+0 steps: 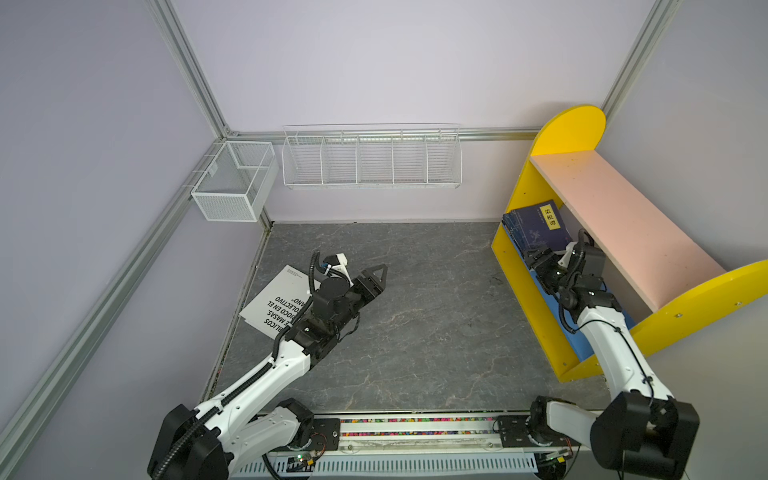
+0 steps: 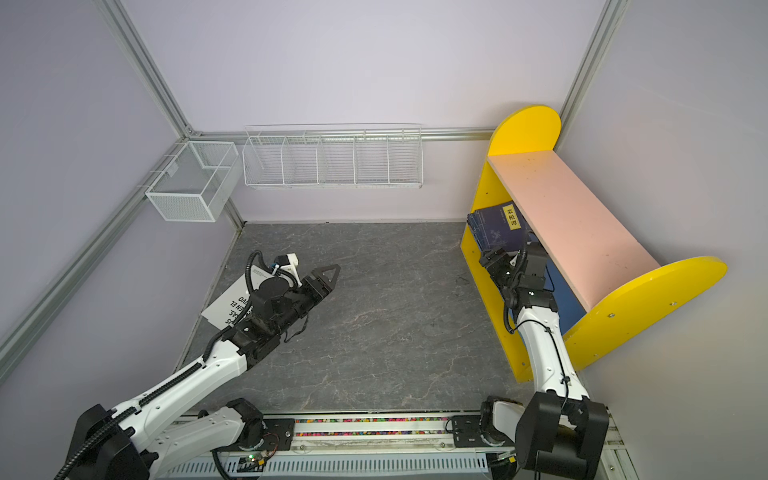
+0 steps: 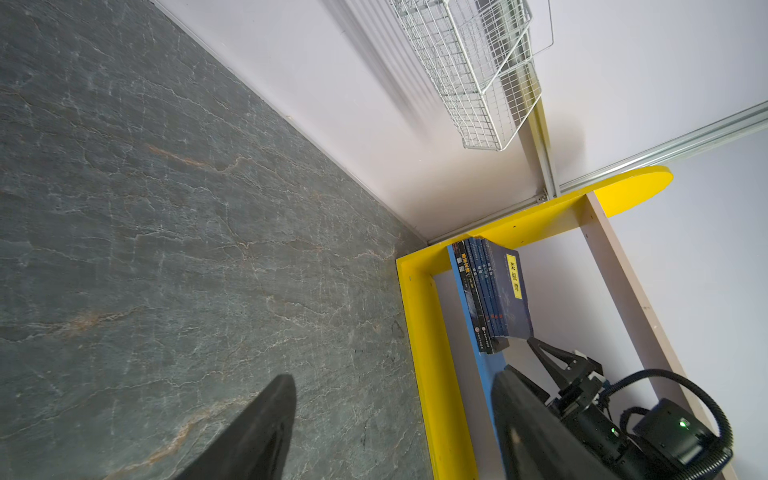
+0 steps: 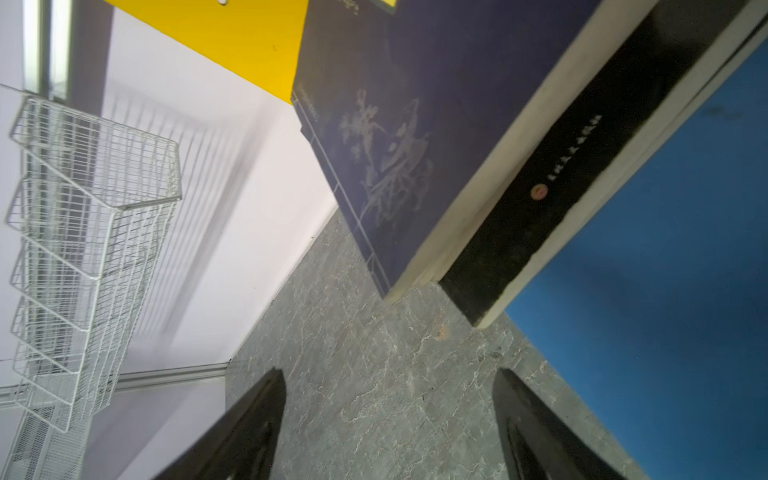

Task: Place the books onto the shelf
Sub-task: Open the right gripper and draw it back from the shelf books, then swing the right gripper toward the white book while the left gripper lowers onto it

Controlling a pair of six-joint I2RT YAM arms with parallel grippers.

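Several navy-blue books (image 1: 536, 227) (image 2: 498, 228) lie flat in a stack at the far end of the shelf's (image 1: 623, 224) blue lower board (image 4: 665, 257), with black books at the bottom. My right gripper (image 1: 537, 254) (image 2: 492, 257) (image 4: 390, 374) is open just short of them, with nothing between its fingers. A large white book (image 1: 272, 301) (image 2: 224, 307) with black lettering lies flat on the floor at the left, partly under my left arm. Past it, my left gripper (image 1: 374, 276) (image 2: 326, 276) (image 3: 395, 376) hangs open and empty above the grey floor.
A white wire divided rack (image 1: 372, 160) hangs on the back wall and a white mesh basket (image 1: 235, 180) on the left wall. The shelf's yellow side panels (image 1: 569, 124) stand near the right wall. The arms' base rail (image 1: 415, 432) runs along the front edge.
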